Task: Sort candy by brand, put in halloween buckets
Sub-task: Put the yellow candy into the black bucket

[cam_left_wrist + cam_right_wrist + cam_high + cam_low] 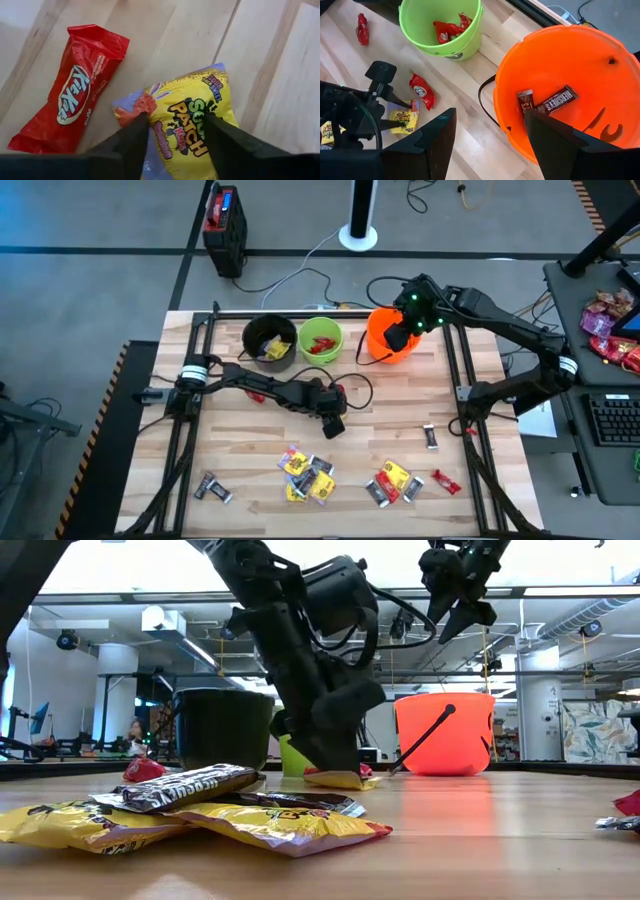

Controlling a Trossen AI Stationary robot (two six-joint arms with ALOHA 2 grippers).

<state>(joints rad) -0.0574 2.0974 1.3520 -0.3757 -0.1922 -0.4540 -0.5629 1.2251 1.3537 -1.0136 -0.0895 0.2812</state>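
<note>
Jaws of the left gripper (175,131) stand apart astride a yellow Sour Patch Kids packet (189,131) flat on the table (280,75), gripping nothing; closing could pinch only wrapper or nudge the red KitKat (75,95) just beside. Farther off, the right gripper (490,131) hangs open and empty over the orange bucket (580,60) holding Hershey's bars (559,100).
</note>
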